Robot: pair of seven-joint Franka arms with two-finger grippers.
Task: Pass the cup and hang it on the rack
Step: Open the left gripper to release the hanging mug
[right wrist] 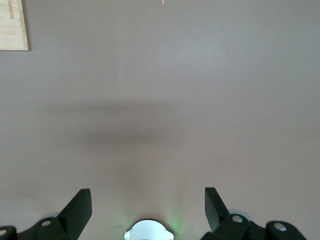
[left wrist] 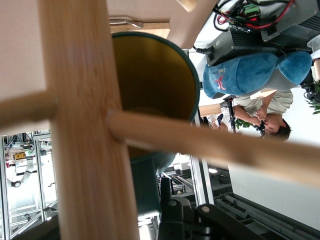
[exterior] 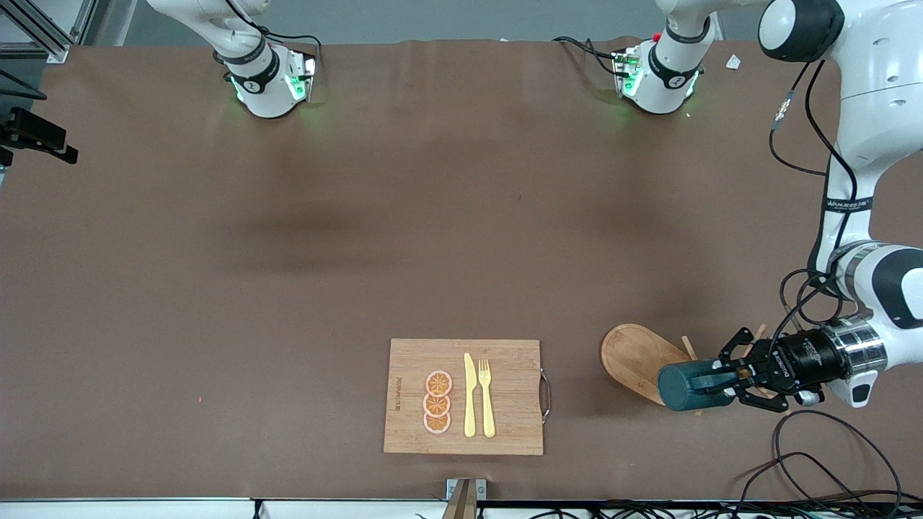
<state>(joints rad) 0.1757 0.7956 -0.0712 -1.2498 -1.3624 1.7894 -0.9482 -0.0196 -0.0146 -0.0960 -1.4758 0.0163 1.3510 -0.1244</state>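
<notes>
I see the left hand [exterior: 730,380] clenched on the cup [exterior: 685,386], holding it on its side over the rack [exterior: 638,360], with the cup's closed bottom pointing to 9 o'clock in the front view. In the left wrist view the cup's [left wrist: 150,90] yellow-tan interior sits right against the rack's central post [left wrist: 82,120], and one thin peg [left wrist: 210,145] crosses in front of the cup's mouth; I cannot tell whether the handle is on a peg. The rack's oval base stands on the brown counter [exterior: 360,216] toward the left arm's end, at 3 o'clock from the bamboo cutting board [exterior: 411,425].

The cutting board carries three orange slices [exterior: 438,402], a yellow knife [exterior: 469,396] and a yellow fork [exterior: 487,398], lying side by side.

The right arm waits. Its right hand [right wrist: 148,202] is released, fingers spread wide, hanging over bare counter [right wrist: 175,100] by its own base, with a corner of the cutting board [right wrist: 12,25] visible in its wrist view.
</notes>
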